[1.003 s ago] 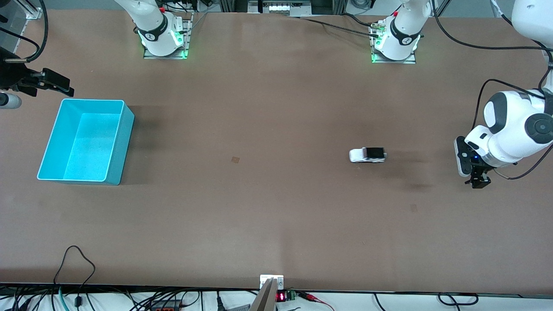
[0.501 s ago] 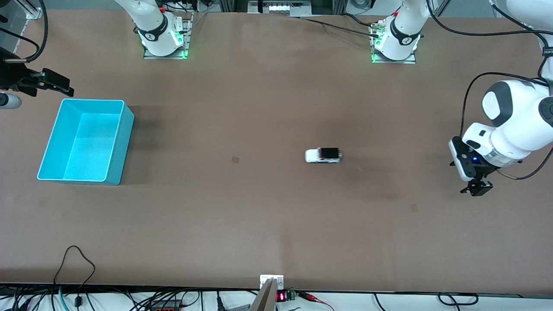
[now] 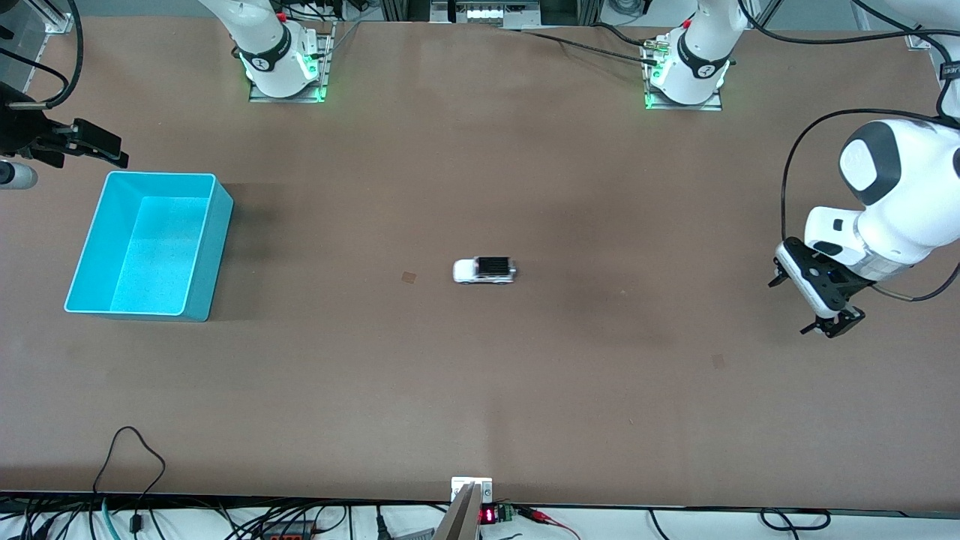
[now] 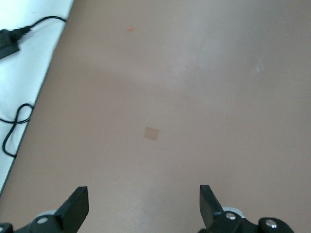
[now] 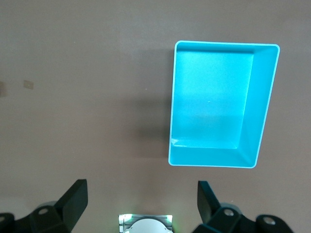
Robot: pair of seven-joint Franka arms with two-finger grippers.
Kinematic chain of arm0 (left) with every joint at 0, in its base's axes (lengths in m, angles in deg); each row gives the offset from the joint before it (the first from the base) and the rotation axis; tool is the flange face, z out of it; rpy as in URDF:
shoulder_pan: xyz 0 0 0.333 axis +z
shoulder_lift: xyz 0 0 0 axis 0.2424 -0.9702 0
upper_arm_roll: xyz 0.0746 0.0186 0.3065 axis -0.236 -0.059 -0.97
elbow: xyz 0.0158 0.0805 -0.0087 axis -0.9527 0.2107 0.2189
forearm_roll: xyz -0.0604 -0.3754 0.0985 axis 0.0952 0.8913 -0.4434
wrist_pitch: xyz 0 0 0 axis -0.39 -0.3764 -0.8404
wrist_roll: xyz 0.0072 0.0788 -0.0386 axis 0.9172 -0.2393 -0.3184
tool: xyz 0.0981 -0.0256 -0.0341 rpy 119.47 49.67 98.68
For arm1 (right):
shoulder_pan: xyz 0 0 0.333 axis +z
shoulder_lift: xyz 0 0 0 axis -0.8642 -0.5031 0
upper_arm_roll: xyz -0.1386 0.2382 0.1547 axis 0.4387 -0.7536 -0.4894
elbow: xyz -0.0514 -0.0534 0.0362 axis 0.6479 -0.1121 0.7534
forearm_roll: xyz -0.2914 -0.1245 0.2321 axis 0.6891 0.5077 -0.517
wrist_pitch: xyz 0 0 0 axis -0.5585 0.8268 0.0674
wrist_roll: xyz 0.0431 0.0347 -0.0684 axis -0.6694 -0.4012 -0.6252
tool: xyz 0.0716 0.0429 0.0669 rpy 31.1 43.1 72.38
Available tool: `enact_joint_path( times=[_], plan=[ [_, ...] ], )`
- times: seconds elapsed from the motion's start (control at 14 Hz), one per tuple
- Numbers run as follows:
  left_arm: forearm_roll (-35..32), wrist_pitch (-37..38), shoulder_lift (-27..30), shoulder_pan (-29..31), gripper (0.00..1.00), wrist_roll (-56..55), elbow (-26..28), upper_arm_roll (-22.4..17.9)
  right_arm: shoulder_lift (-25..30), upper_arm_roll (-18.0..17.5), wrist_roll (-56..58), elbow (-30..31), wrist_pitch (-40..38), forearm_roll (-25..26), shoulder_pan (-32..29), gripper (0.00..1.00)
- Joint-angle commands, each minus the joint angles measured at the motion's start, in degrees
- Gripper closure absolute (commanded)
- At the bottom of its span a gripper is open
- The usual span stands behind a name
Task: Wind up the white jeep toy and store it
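Note:
The white jeep toy (image 3: pixel 484 270), with its black roof, stands on its wheels near the middle of the table, apart from both grippers. It points toward the cyan bin (image 3: pixel 214 247), which stands empty at the right arm's end. My left gripper (image 3: pixel 831 327) hangs over the left arm's end of the table. It is open with nothing between its fingers, and in the left wrist view this gripper (image 4: pixel 144 194) has only bare table under it. My right gripper (image 3: pixel 111 152) waits open beside the bin, and from the right wrist view, where this gripper (image 5: pixel 142 189) is empty, I look down on the bin (image 5: pixel 265 102).
Two small square patches mark the tabletop, one (image 3: pixel 408 277) beside the jeep and one (image 3: pixel 718 361) near the left gripper, the latter also in the left wrist view (image 4: pixel 151 133). Cables (image 3: pixel 135 450) lie along the table edge nearest the front camera. Both arm bases (image 3: pixel 682 79) stand along the robots' edge of the table.
The jeep has rolled across the table from near the left gripper to the middle, toward the bin. The left arm has turned slightly; the right arm has not moved.

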Motion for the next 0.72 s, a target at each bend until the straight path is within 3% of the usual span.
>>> enact_joint_path(
  times=[0.0,0.36,0.64],
  plan=[
    [1.2,3.7,0.5,-2.2,0.00,-10.9,-3.1,-0.6,-0.7,0.0,0.2,-1.2,-1.0,-0.3,-0.2,0.00],
    [1.2,6.8,2.6,-5.4,0.00,-33.7,-4.7,-0.7,-0.8,0.0,0.2,-1.2,-0.5,-0.3,-0.3,0.00],
    [1.2,10.8,2.4,-6.1,0.00,-49.5,-9.0,-1.3,-1.1,0.0,0.3,-1.5,-0.4,-0.2,-0.3,0.00]
  ],
)
